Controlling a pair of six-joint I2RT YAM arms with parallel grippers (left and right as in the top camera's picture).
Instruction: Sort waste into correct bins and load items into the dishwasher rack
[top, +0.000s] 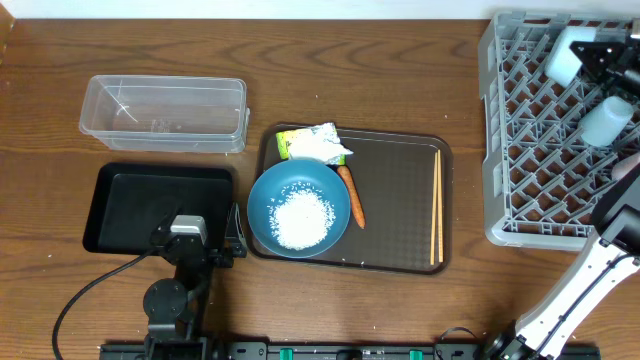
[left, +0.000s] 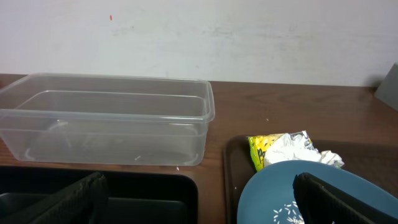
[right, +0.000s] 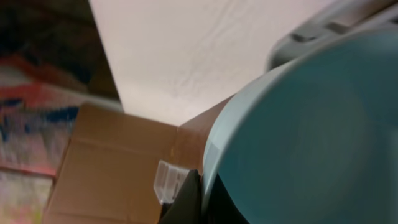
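Note:
My right gripper (right: 202, 186) is shut on the rim of the small light-blue bowl (right: 311, 137), which it holds above the grey dishwasher rack (top: 540, 150). A white cup (top: 564, 57) rests in the rack's far part. My left gripper (left: 199, 208) stands open well above the black tray's front right corner, with nothing between its fingers. The large blue bowl holds white rice (top: 302, 218). Beside it on the brown tray (top: 400, 255) lie a carrot (top: 351, 196), a crumpled wrapper (top: 315, 144) and chopsticks (top: 437, 205).
The clear plastic container (top: 165, 112) sits behind the black tray, both without contents. A few rice grains are scattered inside the large blue bowl around the main heap. The rack fills the table's right side, with the right arm reaching over it.

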